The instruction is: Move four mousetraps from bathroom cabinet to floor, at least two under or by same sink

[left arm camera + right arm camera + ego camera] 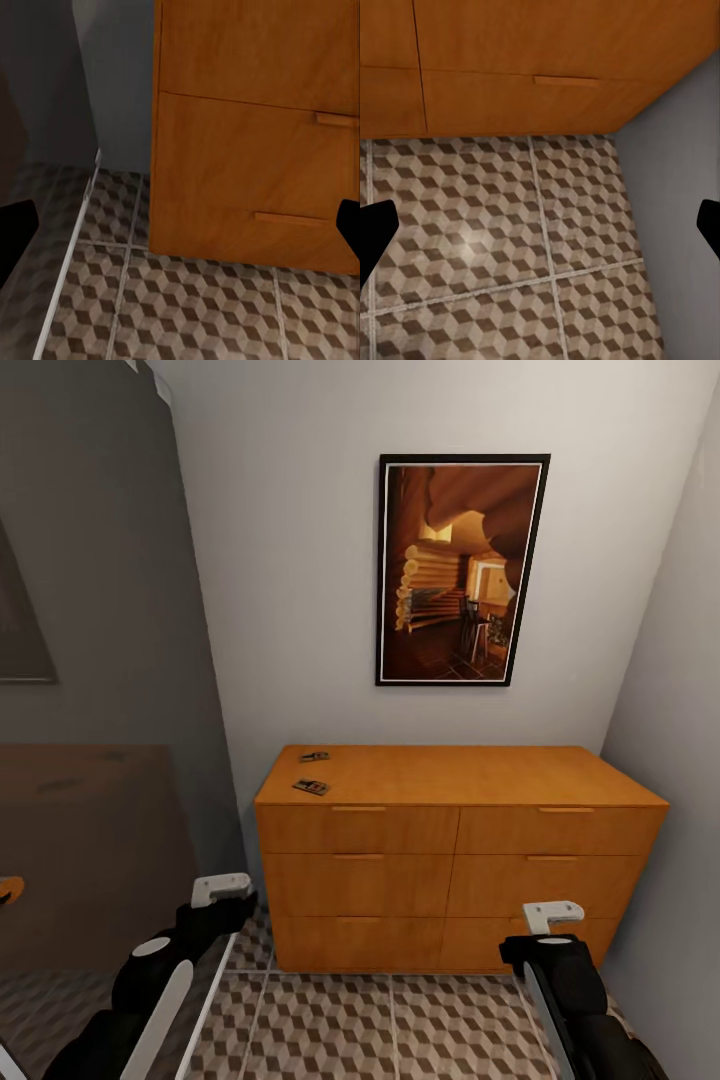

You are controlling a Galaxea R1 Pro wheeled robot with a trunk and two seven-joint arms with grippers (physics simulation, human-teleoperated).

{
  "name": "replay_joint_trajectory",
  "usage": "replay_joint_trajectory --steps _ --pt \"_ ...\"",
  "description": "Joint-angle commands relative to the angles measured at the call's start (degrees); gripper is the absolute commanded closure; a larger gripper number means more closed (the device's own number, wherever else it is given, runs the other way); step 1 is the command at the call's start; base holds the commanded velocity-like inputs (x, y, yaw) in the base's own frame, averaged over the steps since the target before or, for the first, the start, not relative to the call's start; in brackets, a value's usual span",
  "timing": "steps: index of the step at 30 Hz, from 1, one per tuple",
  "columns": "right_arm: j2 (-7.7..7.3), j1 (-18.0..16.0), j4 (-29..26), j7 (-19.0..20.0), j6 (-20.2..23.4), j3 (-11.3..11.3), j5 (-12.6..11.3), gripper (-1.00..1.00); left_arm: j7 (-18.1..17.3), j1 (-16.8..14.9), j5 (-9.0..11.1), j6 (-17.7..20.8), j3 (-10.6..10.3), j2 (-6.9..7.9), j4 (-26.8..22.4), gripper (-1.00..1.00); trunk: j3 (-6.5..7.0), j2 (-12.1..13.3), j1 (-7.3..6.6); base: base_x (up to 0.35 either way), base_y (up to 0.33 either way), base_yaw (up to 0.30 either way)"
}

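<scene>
Mousetraps: two visible on the cabinet [460, 775] top, near its left front corner, one [311, 787] by the front edge, one [313, 757] behind. Left gripper [222, 895] nearer, below them, fingers spread, empty. Right gripper [552, 920]: spread, empty.

Each arm consists of glossy black rounded housings with a long white panel along the forearm. The left arm [165, 980] carries a round white cap on its joint. Both the left arm and the right arm [575, 1000] end in a light grey bracket above a black wrist block.
</scene>
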Motion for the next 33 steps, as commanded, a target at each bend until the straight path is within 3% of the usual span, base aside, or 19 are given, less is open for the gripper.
replay_joint_trajectory --steps 1,8,18,28,31,32,33 --pt "-0.02 -0.2 -0.2 0.2 0.3 0.1 0.5 -1.0 0.5 0.0 0.6 0.1 -0.2 0.03 -0.2 -1.0 -0.07 0.0 0.0 0.0 0.0 0.0" --pt "-0.07 -1.7 -0.5 0.2 0.3 0.1 0.5 -1.0 0.7 0.0 0.6 -0.7 -0.5 -0.19 -0.7 -1.0 -0.07 0.0 0.0 0.0 0.0 0.0" --pt "0.15 -7.1 -0.5 0.2 0.3 0.2 0.5 -1.0 0.9 -0.1 0.5 -2.4 -0.5 -0.23 -1.0 -1.0 -0.07 0.0 0.0 0.0 0.0 0.0" --pt "0.72 -17.3 -0.2 0.1 0.3 0.4 0.2 -1.0 0.7 -0.8 0.5 -1.5 -0.5 -0.28 -1.2 -1.0 -0.07 0.0 0.0 0.0 0.0 0.0" --pt "1.39 -22.2 0.1 0.3 0.3 1.0 -0.1 -1.0 0.6 -1.6 0.5 1.5 -0.4 -0.36 -1.2 -1.0 -0.07 0.0 0.0 0.0 0.0 0.0" --pt "1.39 -22.2 0.1 0.3 0.3 1.0 -0.1 -1.0 0.6 -1.6 0.5 1.5 -0.4 -0.36 -1.2 -1.0 -0.07 0.0 0.0 0.0 0.0 0.0" --pt "1.9 -25.0 0.6 0.3 0.3 1.5 -0.2 -1.0 0.6 -2.8 0.5 3.8 -0.4 -0.39 -1.2 -1.0 -0.07 0.0 0.0 0.0 0.0 0.0"
